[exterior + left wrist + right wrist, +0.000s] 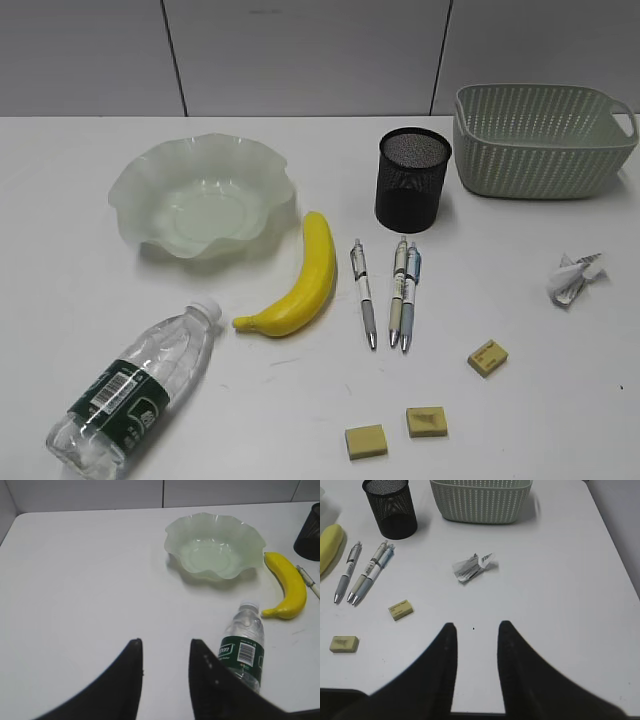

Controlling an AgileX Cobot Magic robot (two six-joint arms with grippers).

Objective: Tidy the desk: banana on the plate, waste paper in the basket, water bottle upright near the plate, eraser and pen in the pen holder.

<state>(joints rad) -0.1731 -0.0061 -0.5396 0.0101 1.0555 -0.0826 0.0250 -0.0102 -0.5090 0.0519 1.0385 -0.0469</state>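
Both jaws parted, empty. Banana (pixel 298 283) at plate's (pixel 132 185) 4 o'clock: soft, bruisable; best gripped mid-body, gently.

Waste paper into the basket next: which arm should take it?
Right. The waste paper lies just ahead of the open right gripper, with the basket beyond it. The left gripper faces the plate and bottle side.

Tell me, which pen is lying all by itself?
The leftmost pen, nearest the banana. The other two pens lie touching side by side.
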